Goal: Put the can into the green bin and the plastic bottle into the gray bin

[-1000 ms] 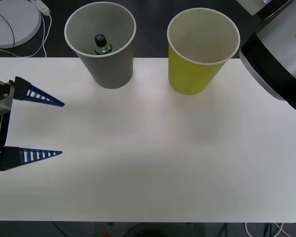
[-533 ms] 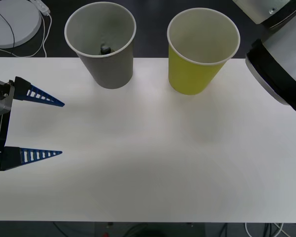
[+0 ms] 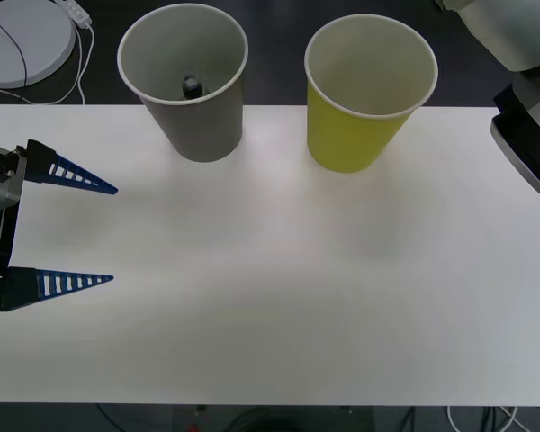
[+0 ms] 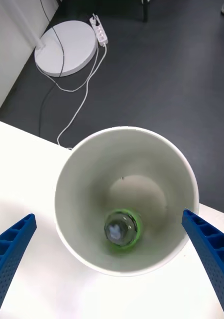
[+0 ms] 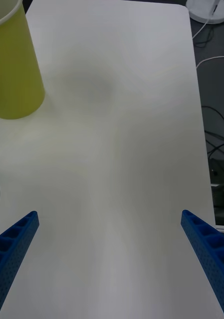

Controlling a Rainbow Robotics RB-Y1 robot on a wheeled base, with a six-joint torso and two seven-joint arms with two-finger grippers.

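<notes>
The gray bin (image 3: 194, 108) stands at the back left of the white table (image 3: 270, 306), with the green bin (image 3: 355, 126) to its right. The plastic bottle (image 4: 122, 230) stands upright inside the gray bin (image 4: 87, 199); its black cap (image 3: 191, 86) shows low in the cup. My right gripper (image 4: 108, 214) hangs open above the gray bin, holding nothing. At the table's left edge my left gripper (image 3: 113, 235) is open and idle. The left wrist view looks past the left gripper (image 5: 109, 214) at the green bin (image 5: 12, 70). The can is out of view.
A white round stand base (image 3: 18, 40) with a cable and a power strip (image 4: 100, 33) lies on the dark floor behind the table. The right arm's bulky body (image 3: 531, 144) hangs over the table's right edge.
The bottle has dropped deeper into the gray bin, so only its cap shows from the front. The right arm has drawn back to the right. The left arm has not moved.
</notes>
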